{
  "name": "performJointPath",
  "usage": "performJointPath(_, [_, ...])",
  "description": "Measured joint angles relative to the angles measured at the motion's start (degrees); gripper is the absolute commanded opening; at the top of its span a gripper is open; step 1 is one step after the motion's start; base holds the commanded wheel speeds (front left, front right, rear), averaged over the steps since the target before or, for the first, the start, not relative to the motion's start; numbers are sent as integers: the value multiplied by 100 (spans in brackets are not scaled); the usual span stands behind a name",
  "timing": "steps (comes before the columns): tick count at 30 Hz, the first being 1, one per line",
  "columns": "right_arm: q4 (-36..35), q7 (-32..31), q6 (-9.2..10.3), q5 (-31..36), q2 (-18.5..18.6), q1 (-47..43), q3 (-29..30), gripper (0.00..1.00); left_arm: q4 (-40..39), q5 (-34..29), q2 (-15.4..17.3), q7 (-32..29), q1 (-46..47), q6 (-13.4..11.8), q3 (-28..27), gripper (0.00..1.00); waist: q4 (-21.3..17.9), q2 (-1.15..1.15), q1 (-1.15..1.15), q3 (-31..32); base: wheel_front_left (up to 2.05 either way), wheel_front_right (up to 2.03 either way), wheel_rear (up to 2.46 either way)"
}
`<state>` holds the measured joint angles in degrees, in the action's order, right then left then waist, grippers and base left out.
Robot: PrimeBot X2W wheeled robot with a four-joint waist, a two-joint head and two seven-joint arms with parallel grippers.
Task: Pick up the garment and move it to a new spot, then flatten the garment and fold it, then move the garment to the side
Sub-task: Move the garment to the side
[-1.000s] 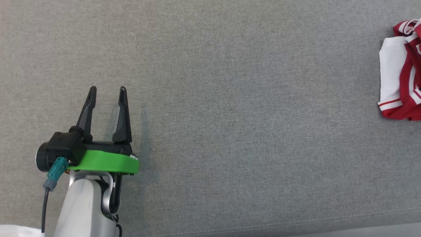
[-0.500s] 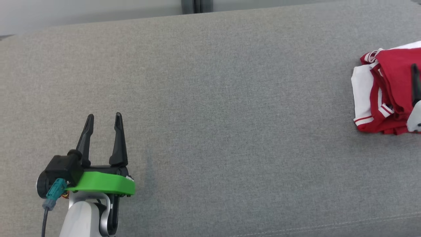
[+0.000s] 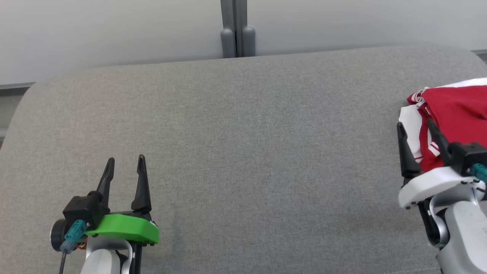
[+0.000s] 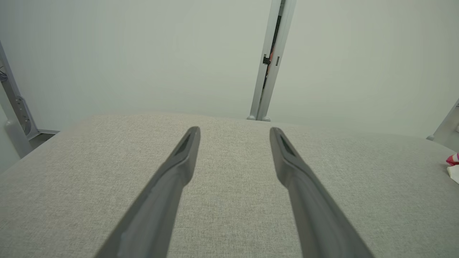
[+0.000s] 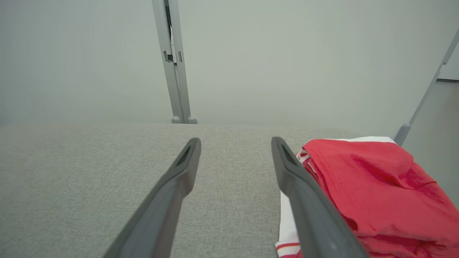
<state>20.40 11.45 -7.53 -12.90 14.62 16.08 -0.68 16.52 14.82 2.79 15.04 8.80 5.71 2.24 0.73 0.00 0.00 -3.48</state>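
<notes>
We see a big gray pad with a rough, woven cloth top and a rounded far edge. The garment lies in a soft, loosely folded bundle at the right side of the pad. It is smooth red cloth with white parts and thin red and white stripes along one edge.

Our right claw is at the left edge of the bundle. Its two long, thin, dark fingers are spread apart and hold nothing. We cannot tell if a finger touches the cloth. A smooth white block sits behind the fingers.

Our left claw is over the left side of the pad, well apart from the garment. Its pointed fingers are spread too, with only gray pad between them. A shiny green block sits behind them.

Past the pad are a plain pale wall and a straight gray post with round feet.
</notes>
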Motion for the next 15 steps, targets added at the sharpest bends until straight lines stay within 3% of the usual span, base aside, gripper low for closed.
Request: performJointPath(15, [-138,-176,0,211,-617,-745,123,100,608,92,-1,0,-22,-101,32,100,195,0,0,382,0,0,0])
